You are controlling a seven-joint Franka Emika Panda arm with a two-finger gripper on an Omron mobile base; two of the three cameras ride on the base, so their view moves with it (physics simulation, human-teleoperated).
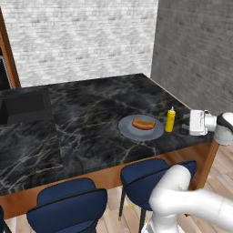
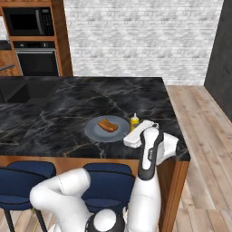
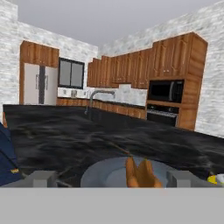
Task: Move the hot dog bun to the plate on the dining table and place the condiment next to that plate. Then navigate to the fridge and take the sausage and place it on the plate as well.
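The tan-orange hot dog bun [image 1: 143,123] [image 2: 108,125] [image 3: 140,174] lies on the grey-blue plate [image 1: 129,130] [image 2: 95,132] [image 3: 98,175], near the right end of the black marble dining table [image 1: 91,113] [image 2: 68,113]. The yellow condiment [image 1: 170,119] [image 2: 134,121] [image 3: 215,178] stands upright just right of the plate. My gripper [image 1: 184,123] [image 3: 111,179] hovers low over the table right of the bottle, pointing toward the plate, open and holding nothing. The grey fridge [image 3: 39,84] stands far across the room. The sausage is out of view.
Blue stools [image 1: 68,205] [image 1: 145,173] are tucked under the table's near wooden edge. A dark sink [image 1: 25,107] with a faucet [image 3: 98,94] is set in the table's far left. Wooden cabinets with a microwave [image 2: 29,20] [image 3: 165,91] line the back wall.
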